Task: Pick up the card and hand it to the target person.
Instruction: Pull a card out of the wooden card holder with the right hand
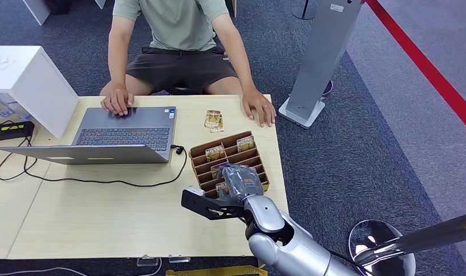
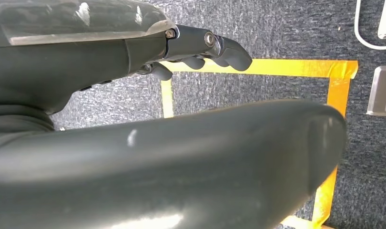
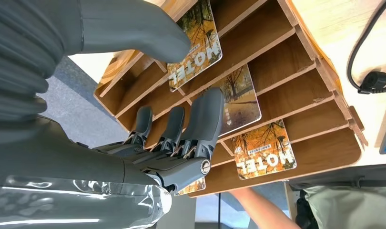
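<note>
A wooden slotted card rack (image 1: 203, 154) stands on the table's right side and holds several orange "MOTEL" cards (image 1: 245, 142). My right hand (image 1: 237, 181) hovers over the rack's near rows with its fingers spread. In the right wrist view, its thumb tip lies against one card (image 3: 196, 43). Its fingers (image 3: 200, 124) reach over a second card (image 3: 241, 95), and a third card (image 3: 265, 152) sits in a farther slot. All of these cards stay in their slots. My left hand (image 2: 196, 47) hangs over the carpet and holds nothing. The person (image 1: 179, 34) sits across the table.
Two more cards (image 1: 213, 119) lie flat on the table near the person's hand (image 1: 259, 109). An open laptop (image 1: 121, 135) with a black cable sits left of the rack, beside a white box (image 1: 29, 80). A grey stand (image 1: 317, 63) rises right of the table. Yellow tape (image 2: 277, 67) marks the carpet.
</note>
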You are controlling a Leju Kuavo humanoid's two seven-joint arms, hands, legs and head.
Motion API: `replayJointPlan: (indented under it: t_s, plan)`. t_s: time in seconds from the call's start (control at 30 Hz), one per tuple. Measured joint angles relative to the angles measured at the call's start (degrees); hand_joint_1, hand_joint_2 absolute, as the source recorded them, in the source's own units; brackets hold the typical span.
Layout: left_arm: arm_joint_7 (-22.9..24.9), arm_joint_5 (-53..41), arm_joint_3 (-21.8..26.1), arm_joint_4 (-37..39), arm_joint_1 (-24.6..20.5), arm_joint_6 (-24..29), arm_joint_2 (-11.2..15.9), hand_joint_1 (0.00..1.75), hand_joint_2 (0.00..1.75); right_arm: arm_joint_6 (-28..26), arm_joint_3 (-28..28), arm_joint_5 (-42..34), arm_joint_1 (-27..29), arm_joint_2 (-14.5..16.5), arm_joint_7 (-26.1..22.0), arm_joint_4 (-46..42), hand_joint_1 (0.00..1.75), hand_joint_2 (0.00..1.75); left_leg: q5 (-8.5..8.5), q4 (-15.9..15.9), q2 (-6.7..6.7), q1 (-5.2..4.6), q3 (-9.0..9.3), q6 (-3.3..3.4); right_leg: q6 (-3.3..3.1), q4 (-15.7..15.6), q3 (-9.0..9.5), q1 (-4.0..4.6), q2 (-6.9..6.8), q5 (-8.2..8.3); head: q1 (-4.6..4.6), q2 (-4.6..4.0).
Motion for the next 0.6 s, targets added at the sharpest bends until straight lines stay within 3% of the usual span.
replayJointPlan:
  t_s: [0.6]
  plan:
    - [0.15,0.02,0.0,0.0,0.0,0.0,0.0,0.0,0.0,0.09,-0.03,-0.02,0.35,0.07,0.0,1.15,0.85,1.75,0.0,0.0,0.0,0.0,0.01,0.0,0.0,0.0,0.0,0.0,0.0,0.0,0.01,0.0]
